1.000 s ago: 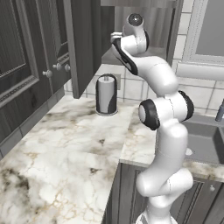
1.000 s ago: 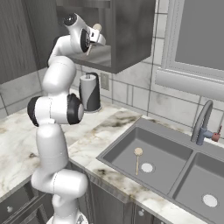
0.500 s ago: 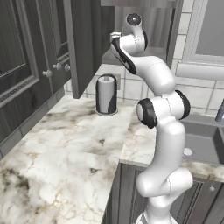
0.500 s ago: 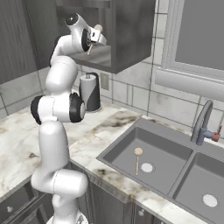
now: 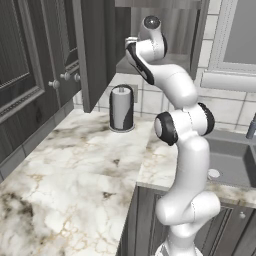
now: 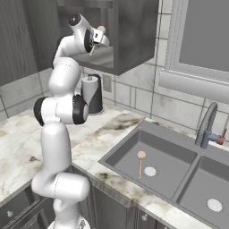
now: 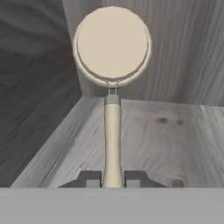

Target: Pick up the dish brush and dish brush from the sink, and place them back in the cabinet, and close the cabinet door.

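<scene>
You were midway through the job at this instant: one dish brush (image 7: pixel 112 65) stood clamped by its thin handle in the pincer (image 7: pixel 112 178), head away from the hand, held above the grey streaked floor of the cabinet (image 7: pixel 175 131) and near its left rear corner. From the right base view the same brush (image 6: pixel 99 33) showed at the cabinet's open front, raised high over the worktop (image 6: pixel 27 138), the pincer (image 6: pixel 96 41) shut tight on the handle. Whether the brush head touched the back wall could not be told; it appeared to hang clear of the floor.

The other dish brush (image 6: pixel 141 160) lay in the left basin of the sink (image 6: pixel 129 141), head toward the rear wall, handle pointing to the front edge, just beside the white drain disc (image 6: pixel 150 171). By this look, the first brush was not yet set down, the second was untouched, and the cabinet door (image 5: pixel 97 50) stood swung wide open at the cabinet's left side, so three steps remained: release, a second fetch, and the closing.

As for the containers, no other item appeared on the visible part of the cabinet floor. The left basin held only the brush and drain; the right basin (image 6: pixel 210 188) showed only its own drain. A white paper towel roll in a dark holder stood at the worktop's back edge below the cabinet, beside the faucet-free stretch of tiled wall.
</scene>
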Robot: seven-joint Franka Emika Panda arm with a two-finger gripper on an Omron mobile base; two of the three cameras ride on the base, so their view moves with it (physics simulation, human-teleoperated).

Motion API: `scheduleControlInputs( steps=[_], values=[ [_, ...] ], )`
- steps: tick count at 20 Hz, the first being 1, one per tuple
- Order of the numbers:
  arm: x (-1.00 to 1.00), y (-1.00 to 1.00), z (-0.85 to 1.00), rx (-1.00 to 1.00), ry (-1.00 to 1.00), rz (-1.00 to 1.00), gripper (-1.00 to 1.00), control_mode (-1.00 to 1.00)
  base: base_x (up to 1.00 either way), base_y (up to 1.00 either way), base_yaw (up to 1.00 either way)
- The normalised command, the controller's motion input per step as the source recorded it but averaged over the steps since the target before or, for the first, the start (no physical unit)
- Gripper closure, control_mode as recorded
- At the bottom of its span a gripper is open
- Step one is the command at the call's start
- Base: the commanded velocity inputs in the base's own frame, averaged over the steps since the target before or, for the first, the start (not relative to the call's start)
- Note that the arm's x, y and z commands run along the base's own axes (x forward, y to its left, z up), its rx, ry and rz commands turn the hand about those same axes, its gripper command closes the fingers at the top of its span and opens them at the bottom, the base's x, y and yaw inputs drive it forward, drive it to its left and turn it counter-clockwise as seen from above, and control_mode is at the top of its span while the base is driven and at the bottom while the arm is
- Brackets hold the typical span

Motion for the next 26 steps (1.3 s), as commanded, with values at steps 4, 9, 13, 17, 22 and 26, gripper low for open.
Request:
scheduleControlInputs(
  steps=[4, 9, 13, 17, 22, 26],
  values=[
    [0.22, 0.0, -0.18, 0.0, 0.0, 0.0, 1.0, -1.0, 0.0, 0.0, 0.0],
    [0.24, 0.0, -0.17, 0.0, -0.01, 0.0, 1.0, -1.0, 0.0, 0.0, 0.0],
    [0.25, 0.0, -0.16, 0.0, 0.0, 0.0, 1.0, -1.0, 0.0, 0.0, 0.0],
    [0.28, 0.0, -0.15, 0.0, 0.0, 0.0, 1.0, -1.0, 0.0, 0.0, 0.0],
    [0.22, 0.0, -0.12, 0.0, 0.0, 0.0, 1.0, -1.0, 0.0, 0.0, 0.0],
    [0.06, 0.0, -0.01, 0.0, 0.0, 0.0, 1.0, -1.0, 0.0, 0.0, 0.0]
  ],
)
